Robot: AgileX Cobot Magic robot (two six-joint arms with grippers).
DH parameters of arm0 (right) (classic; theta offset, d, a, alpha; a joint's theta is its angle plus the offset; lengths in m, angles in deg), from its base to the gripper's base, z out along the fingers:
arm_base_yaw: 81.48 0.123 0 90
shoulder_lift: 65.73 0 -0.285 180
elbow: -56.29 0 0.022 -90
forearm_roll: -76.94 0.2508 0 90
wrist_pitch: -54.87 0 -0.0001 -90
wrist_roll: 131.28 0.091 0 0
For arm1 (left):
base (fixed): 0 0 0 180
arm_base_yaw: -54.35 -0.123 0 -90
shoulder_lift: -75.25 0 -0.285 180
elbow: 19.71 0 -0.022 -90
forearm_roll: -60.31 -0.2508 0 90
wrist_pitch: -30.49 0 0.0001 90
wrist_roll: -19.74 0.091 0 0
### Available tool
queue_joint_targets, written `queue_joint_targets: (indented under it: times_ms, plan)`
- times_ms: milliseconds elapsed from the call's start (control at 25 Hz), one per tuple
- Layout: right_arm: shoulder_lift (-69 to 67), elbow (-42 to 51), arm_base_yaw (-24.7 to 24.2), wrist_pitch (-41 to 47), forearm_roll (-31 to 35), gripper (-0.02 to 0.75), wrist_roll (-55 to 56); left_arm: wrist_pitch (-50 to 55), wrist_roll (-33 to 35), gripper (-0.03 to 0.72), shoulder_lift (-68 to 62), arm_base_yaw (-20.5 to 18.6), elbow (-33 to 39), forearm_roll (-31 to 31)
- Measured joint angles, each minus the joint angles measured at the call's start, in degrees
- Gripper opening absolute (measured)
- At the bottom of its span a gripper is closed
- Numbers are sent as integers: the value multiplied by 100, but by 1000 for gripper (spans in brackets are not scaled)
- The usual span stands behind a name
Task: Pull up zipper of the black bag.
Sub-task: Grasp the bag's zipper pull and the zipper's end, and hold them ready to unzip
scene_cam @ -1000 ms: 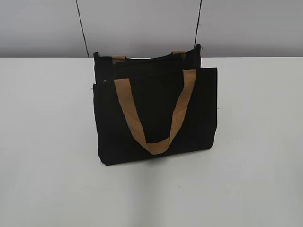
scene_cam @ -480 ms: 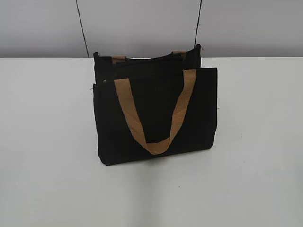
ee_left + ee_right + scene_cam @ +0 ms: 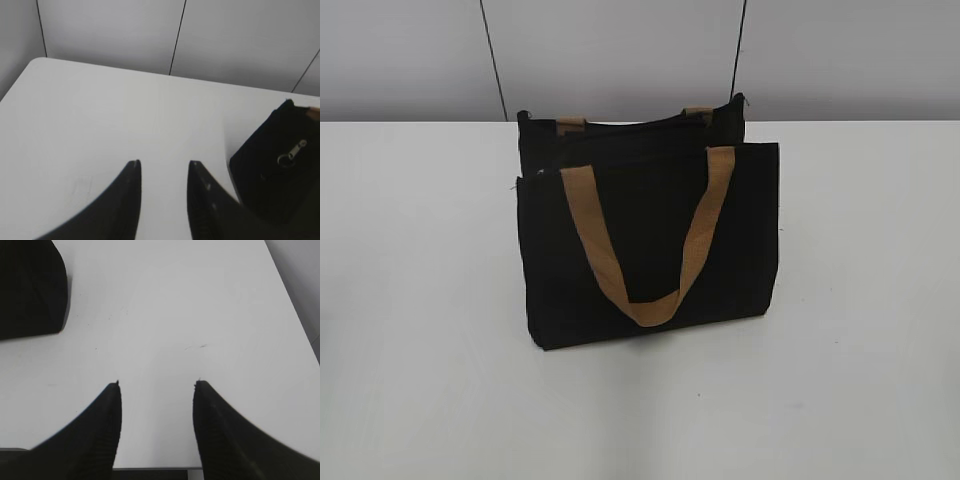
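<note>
Zipper (image 3: 292, 152), a small silver metal slider with ring on the rectangular black fabric bag (image 3: 645, 235) stood upright near the white table's (image 3: 420, 300) far edge, is left exposed for grasping, while the left pincer (image 3: 164, 167) and right pincer (image 3: 156, 386) are held parted, empty.

A lab-style test bench: a bare white table (image 3: 420, 300) backed by plain grey wall panels (image 3: 620, 50).
</note>
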Motion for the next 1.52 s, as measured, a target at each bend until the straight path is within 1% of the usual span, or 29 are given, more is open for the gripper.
queue_joint_targets:
  times_ms: [280,400,720,880,1120,1240,1320,1440,1520]
  plan:
    - [0,0,0,0,0,368,0,-1908,5,241,-1414,5,0,0]
    - [0,0,0,0,0,368,0,-2574,5,241,-2011,125,0,0]
    - [0,0,0,0,0,368,0,-4390,5,241,-3593,710,0,0]
    - [0,0,0,-4,0,367,0,-4917,5,241,-4318,1075,0,0]
    - [0,0,0,-4,0,367,0,-5380,5,241,-5135,1541,23,-56]
    - [0,0,0,-4,0,367,0,-6064,5,241,-5371,1711,354,-56]
    - [0,0,0,-4,0,367,0,-6698,5,241,-5525,1776,740,-67]
    - [0,0,0,-4,0,367,0,-7598,5,241,-5868,1806,1225,-112]
    - [0,0,0,-4,0,367,0,-7998,5,241,-6156,1806,1377,-303]
